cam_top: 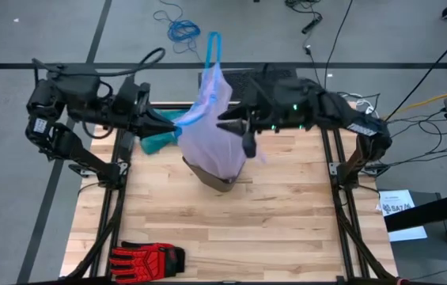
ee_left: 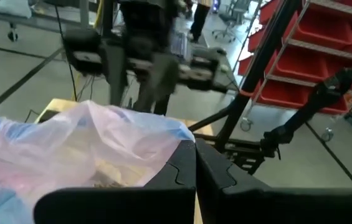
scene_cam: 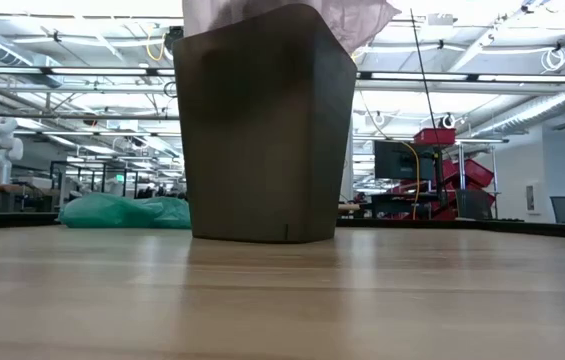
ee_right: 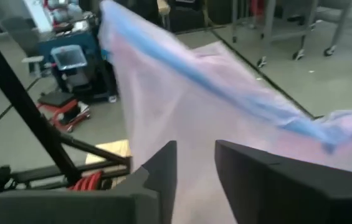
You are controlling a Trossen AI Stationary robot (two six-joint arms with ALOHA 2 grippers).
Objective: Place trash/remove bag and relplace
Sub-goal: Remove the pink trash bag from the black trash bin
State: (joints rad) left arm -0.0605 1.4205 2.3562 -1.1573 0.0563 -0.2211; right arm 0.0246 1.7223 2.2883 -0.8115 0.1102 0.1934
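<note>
The pale pink-lavender bag (cam_top: 217, 119) stands drawn up out of the dark bin (cam_top: 214, 177) at the table's middle, its lower part inside the bin. Its blue drawstring loop (cam_top: 212, 49) sticks out toward the far side. My left gripper (cam_top: 179, 123) is shut at the bag's left rim. My right gripper (cam_top: 223, 124) is open at the bag's right side, and bag film (ee_right: 194, 118) fills the gap ahead of its fingers (ee_right: 163, 168). The low view shows the bin (scene_cam: 262, 130) with bag film (scene_cam: 357, 20) over its top. My left gripper pinches the bag's blue-hemmed rim (ee_left: 177, 133) between its two shut fingers (ee_left: 185, 168), coming nearly level from the table's left. The film spreads slack away from the fingertips, and the bag's lower part stays in the bin. Whether my right gripper touches the film, I cannot tell.
A teal-green plastic bag (cam_top: 158, 143) lies on the table left of the bin, also in the low view (scene_cam: 127, 212). A red and black glove (cam_top: 148, 257) lies at the near left edge. A paper sheet (cam_top: 401, 207) sits off the table's right side.
</note>
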